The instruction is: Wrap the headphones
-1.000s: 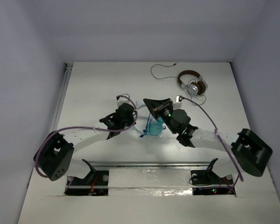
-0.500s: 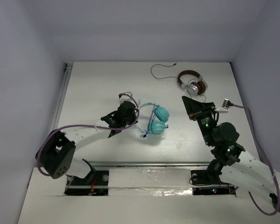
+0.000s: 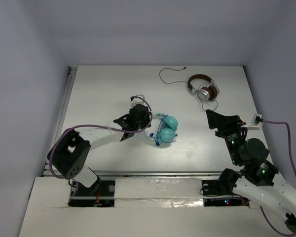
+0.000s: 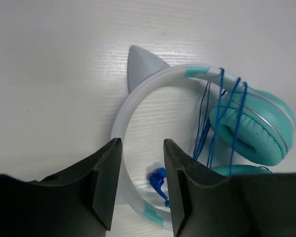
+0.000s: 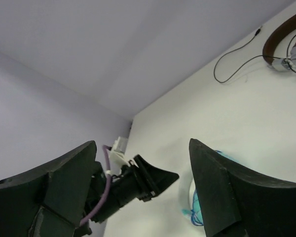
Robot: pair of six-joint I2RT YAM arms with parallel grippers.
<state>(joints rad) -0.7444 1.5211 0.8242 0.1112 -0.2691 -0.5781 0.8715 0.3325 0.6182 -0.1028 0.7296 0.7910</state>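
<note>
The teal headphones (image 3: 167, 129) lie flat in the middle of the table, white headband toward the left arm. In the left wrist view the thin blue cable (image 4: 222, 113) runs in several turns over the headband (image 4: 138, 91) above a teal cup (image 4: 251, 131), and its blue plug (image 4: 159, 180) rests inside the band's arc. My left gripper (image 3: 146, 122) hovers at the band, open; its gap (image 4: 142, 148) holds nothing. My right gripper (image 3: 218, 121) is raised at the right, wide open and empty, well apart from the headphones (image 5: 193, 211).
Smaller brown-and-silver headphones (image 3: 203, 88) with a black cable (image 3: 170, 76) lie at the back right, also seen in the right wrist view (image 5: 286, 44). The left arm (image 5: 138, 185) shows between the right fingers. White walls enclose the table.
The right arm has pulled back from the headphones to the right side and its jaws have spread wide. The left jaws have parted from shut to open at the headband.
</note>
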